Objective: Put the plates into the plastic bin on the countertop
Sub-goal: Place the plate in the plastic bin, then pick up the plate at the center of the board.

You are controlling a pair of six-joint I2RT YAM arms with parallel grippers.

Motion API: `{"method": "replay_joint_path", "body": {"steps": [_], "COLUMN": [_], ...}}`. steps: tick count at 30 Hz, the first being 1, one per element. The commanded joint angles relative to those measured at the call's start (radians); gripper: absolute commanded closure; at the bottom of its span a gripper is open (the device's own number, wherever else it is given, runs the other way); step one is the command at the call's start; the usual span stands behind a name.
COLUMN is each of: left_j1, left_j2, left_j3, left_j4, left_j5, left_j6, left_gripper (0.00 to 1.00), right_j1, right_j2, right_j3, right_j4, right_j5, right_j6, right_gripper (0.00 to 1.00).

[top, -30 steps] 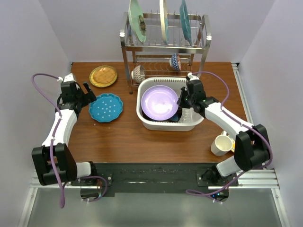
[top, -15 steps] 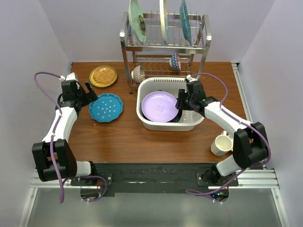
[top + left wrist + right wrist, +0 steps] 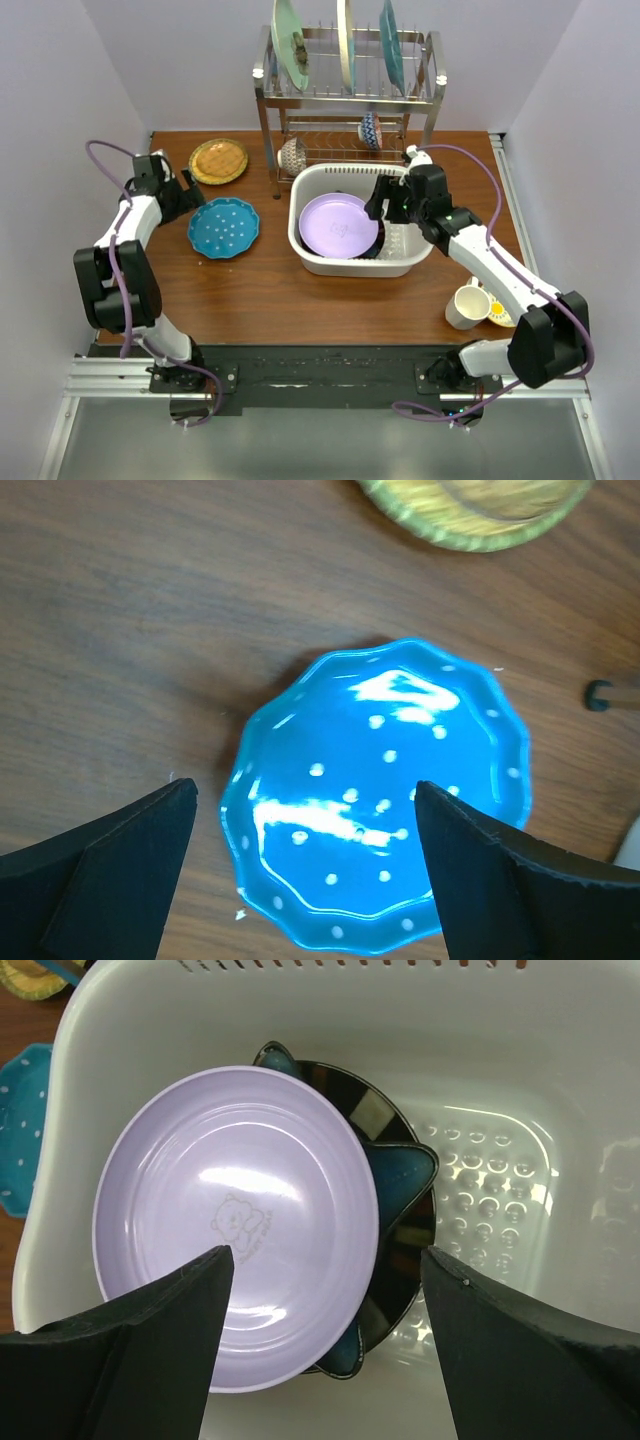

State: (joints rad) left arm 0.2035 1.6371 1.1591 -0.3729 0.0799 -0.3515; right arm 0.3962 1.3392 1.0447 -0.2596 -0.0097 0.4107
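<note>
Lavender plate [image 3: 235, 1225]: faint bear print at centre. Star-shaped plate [image 3: 405, 1175] beneath it: dark teal-blue. Dotted plate [image 3: 375, 795]: bright blue, white dots. Amber plate [image 3: 218, 160]: orange pattern, greenish rim. Bin [image 3: 480, 1080]: white. Counter [image 3: 270, 300]: reddish-brown wood grain.

The lavender plate [image 3: 235, 1225] hides most of the blue star-shaped plate [image 3: 405, 1172] beneath it. The left wrist view's top edge cuts off the amber plate [image 3: 470, 502].

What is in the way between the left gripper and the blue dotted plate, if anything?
Nothing visible. The left gripper is open above the blue dotted plate, which lies bare on the countertop; the yellow plate sits apart, beyond it.
</note>
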Motion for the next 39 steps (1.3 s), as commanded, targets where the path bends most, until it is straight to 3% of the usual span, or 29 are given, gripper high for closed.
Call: {"method": "replay_joint_path", "body": {"steps": [1,8,11,12,19,22,23,39], "left_j1": [0.045,0.045,0.045,0.045,0.045,0.045,0.045,0.05], "left_j2": [0.062,0.184,0.231,0.243,0.283,0.283,0.283,0.222], "left_j3": [0.045,0.059,0.054,0.056,0.059,0.056,0.054,0.034], "left_j4": [-0.069,-0.121,-0.13,-0.135,-0.146,-0.146,-0.149,-0.121], "left_j5": [0.035,0.061,0.116,0.13,0.149,0.141,0.132,0.133], "left_j6": [0.029,0.054,0.052,0.055,0.062,0.06,0.057,0.062], "left_gripper": [0.07,0.16,0.28,0.36,0.65,0.87,1.0,1.0], "right_j1": [-0.005,-0.003,-0.003,-0.002,-0.002,0.0,0.0,0.004], "right_j2": [0.003,0.043,0.051,0.058,0.109,0.123,0.126,0.138], "right_j3": [0.049,0.055,0.06,0.063,0.09,0.089,0.087,0.092], "right_j4": [0.043,0.082,0.106,0.112,0.128,0.14,0.14,0.142], "right_j5": [-0.075,-0.145,-0.18,-0.197,-0.266,-0.291,-0.294,-0.328], "right_j6": [0.014,0.049,0.068,0.074,0.097,0.108,0.109,0.115], "right_gripper": [0.21,0.21,0.21,0.21,0.21,0.21,0.21,0.19]}}
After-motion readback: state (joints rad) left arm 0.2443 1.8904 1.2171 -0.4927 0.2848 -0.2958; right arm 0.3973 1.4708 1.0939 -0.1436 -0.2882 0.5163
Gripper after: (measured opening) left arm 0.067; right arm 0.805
